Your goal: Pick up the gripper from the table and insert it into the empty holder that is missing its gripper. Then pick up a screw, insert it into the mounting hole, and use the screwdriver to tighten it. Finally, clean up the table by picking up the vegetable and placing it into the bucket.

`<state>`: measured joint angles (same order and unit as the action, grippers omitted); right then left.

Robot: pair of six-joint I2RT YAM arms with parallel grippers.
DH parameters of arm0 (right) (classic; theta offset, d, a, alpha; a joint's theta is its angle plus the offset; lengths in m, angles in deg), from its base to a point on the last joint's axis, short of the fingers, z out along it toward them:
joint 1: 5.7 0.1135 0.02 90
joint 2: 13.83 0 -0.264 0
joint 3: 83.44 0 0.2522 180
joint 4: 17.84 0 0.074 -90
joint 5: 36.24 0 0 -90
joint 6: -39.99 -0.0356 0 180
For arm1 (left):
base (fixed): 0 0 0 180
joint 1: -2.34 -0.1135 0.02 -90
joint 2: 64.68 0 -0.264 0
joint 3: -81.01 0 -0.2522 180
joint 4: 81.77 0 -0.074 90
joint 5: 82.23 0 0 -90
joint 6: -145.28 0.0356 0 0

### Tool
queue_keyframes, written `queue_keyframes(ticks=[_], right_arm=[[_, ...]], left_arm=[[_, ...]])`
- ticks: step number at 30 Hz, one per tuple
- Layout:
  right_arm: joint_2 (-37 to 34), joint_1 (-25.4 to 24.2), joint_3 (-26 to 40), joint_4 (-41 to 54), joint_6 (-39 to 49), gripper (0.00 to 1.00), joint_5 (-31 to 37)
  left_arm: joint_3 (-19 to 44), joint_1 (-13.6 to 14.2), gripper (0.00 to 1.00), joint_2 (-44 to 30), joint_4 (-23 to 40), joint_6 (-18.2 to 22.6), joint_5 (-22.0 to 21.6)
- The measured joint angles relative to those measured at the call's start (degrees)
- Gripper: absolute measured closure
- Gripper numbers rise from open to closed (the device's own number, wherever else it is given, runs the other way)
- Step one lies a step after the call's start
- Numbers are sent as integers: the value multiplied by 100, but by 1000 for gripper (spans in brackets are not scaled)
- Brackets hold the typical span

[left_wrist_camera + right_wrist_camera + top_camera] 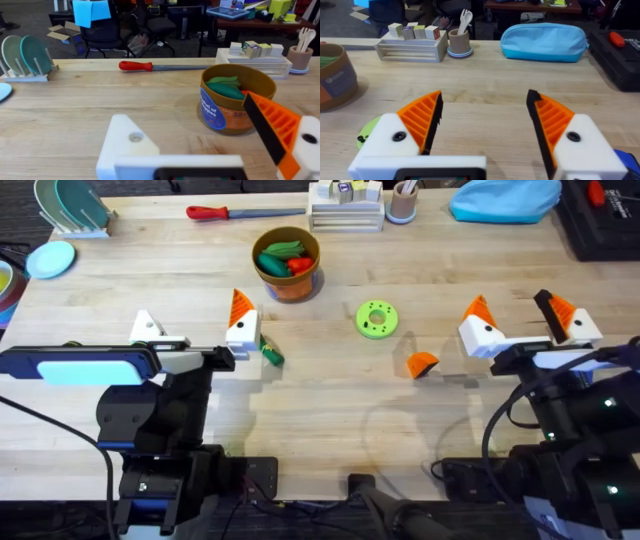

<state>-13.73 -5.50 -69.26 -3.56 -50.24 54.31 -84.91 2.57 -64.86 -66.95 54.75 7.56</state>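
Observation:
The loose orange gripper (421, 364) lies on the table, right of centre. My left gripper (193, 322) is open with nothing between its fingers. Its left finger is the bare white holder (148, 327) (127, 145) with a mounting hole showing; its other finger carries an orange tip (240, 306). The small green vegetable (270, 351) lies just right of that tipped finger. Beyond it stands the orange-brown bucket (288, 266) (235, 100) with green and red toy vegetables inside. A red-handled file (215, 213) (136, 65) lies at the back. My right gripper (516, 312) (485, 102) is open and empty, right of the loose gripper.
A flat green disc with holes (376, 319) (367, 132) sits mid-table. Along the back are a dish rack (70, 205), a tray of blocks (345, 205), a cup (402, 202) and a blue pouch (505, 198). A blue plate (50, 258) lies far left.

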Motion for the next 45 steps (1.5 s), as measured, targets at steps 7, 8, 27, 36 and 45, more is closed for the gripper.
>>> queue_keyframes(ticks=[7, 8, 27, 36, 45], right_arm=[[0, -1, 4, 58, 0, 10, 2], [0, 0, 7, 59, 0, 10, 2], [-1012, 0, 2405, 3234, 48, 10, 1], [-3143, 0, 4733, 5135, 68, 10, -2], [-4286, 0, 5578, 5776, 68, 10, -10]], left_arm=[[0, 0, 8, -2, 0, 0, 3], [0, 0, 8, -2, 0, 0, 10], [3169, 0, 8, -1661, 3683, -21, 146], [5742, 0, 9, -4140, 5615, -20, 83], [6059, 0, 8, -5292, 6005, -220, 366]])
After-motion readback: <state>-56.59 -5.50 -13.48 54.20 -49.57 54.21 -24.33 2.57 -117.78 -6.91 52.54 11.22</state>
